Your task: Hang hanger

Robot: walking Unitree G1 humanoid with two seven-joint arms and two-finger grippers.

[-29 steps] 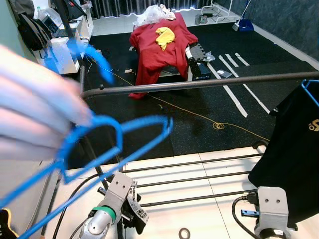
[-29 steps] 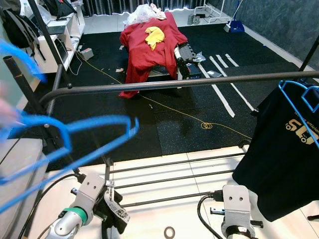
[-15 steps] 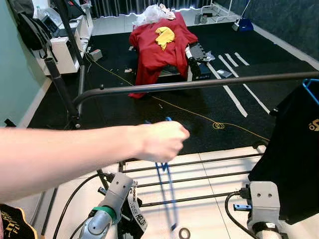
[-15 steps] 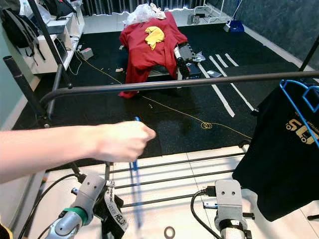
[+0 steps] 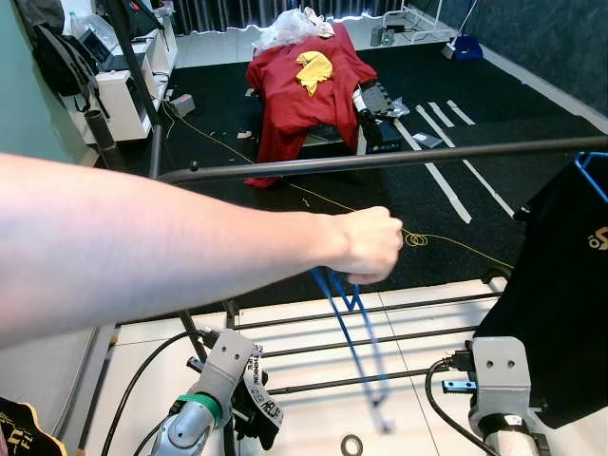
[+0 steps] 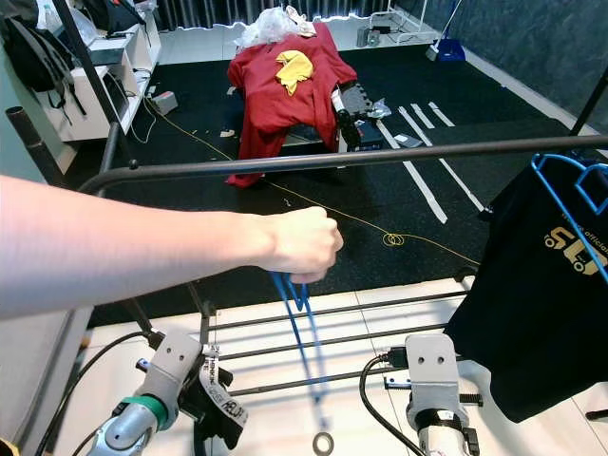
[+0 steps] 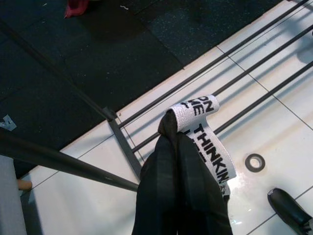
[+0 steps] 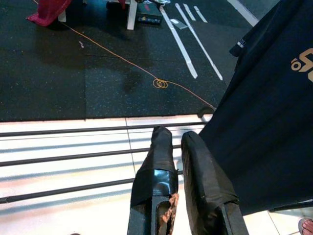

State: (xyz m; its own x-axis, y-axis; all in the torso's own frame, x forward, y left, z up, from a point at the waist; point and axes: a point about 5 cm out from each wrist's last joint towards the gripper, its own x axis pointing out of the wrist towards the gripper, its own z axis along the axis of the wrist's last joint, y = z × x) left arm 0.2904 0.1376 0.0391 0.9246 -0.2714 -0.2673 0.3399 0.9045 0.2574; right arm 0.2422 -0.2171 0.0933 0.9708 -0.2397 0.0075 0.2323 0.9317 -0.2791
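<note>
While a person's hand (image 5: 369, 243) grips it from above, the blue hanger (image 5: 344, 302) dangles blurred below the fist, under the rail (image 5: 380, 160) and above the floor bars (image 6: 332, 339). Black shirt (image 6: 532, 304) — on its own blue hanger, at the rail's right end; the rail's middle stands free. Left gripper (image 7: 177, 147): low by the bars, fingers pressed together on a printed strap (image 7: 205, 142). Right gripper (image 8: 176, 147): narrow gap, empty, beside the shirt. Half a second ago the hand was lower and further left.

Glossy white floor tiles (image 5: 313, 418), matt dark metal rail (image 5: 380, 160), red cloth (image 5: 294, 90), thin blue hanger (image 5: 347, 309).
</note>
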